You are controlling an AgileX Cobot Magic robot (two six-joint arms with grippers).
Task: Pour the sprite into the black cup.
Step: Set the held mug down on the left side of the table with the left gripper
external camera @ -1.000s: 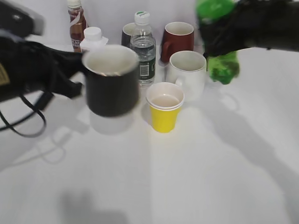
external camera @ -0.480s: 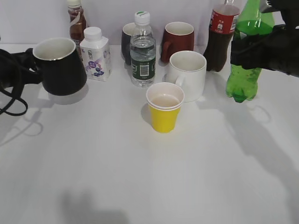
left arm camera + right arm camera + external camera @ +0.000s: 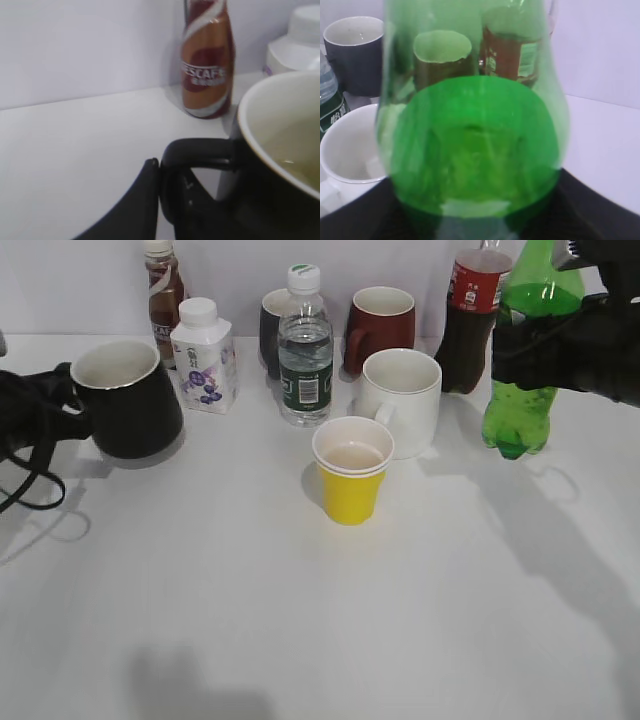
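Note:
The black cup (image 3: 128,405) is held in the air at the left of the table, its white inside showing. My left gripper (image 3: 62,405) is shut on its loop handle; the left wrist view shows the jaws (image 3: 172,180) clamped on the handle beside the cup's rim (image 3: 280,125). The sprite (image 3: 520,370), a tall green bottle, is upright at the right, its base at or just above the table. My right gripper (image 3: 525,348) is shut round its middle. In the right wrist view the sprite (image 3: 470,125) fills the frame between the dark jaws (image 3: 475,217).
A yellow paper cup (image 3: 351,472) stands mid-table, a white mug (image 3: 402,400) behind it. At the back are a water bottle (image 3: 305,350), a dark grey mug (image 3: 270,325), a dark red mug (image 3: 382,325), a cola bottle (image 3: 470,325), a Nescafe bottle (image 3: 163,295) and a small white bottle (image 3: 203,355).
The left gripper carried the black cup from mid-table to the left and down towards the table. The right gripper brought the sprite from high and tilted to upright and low at the right.

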